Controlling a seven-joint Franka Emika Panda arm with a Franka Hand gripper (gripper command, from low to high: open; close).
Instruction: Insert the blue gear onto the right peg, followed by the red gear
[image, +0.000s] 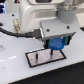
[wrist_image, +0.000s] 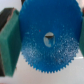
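While the blue gear (wrist_image: 47, 42) is being held across its toothed rim between the teal pads (wrist_image: 8, 45) of the gripper (image: 56, 46), it is being carried just above the black-bordered plate (image: 46, 58) on the white bench (image: 15, 62). The gear is judged to be light, stiff plastic, not fragile; its smooth faces may be slippery, so it is best taken by the rim, as here, with the centre hole left free below the gripper for the peg. The right peg can be made out, and the red gear is not being seen. No brand, label or writing can be read.
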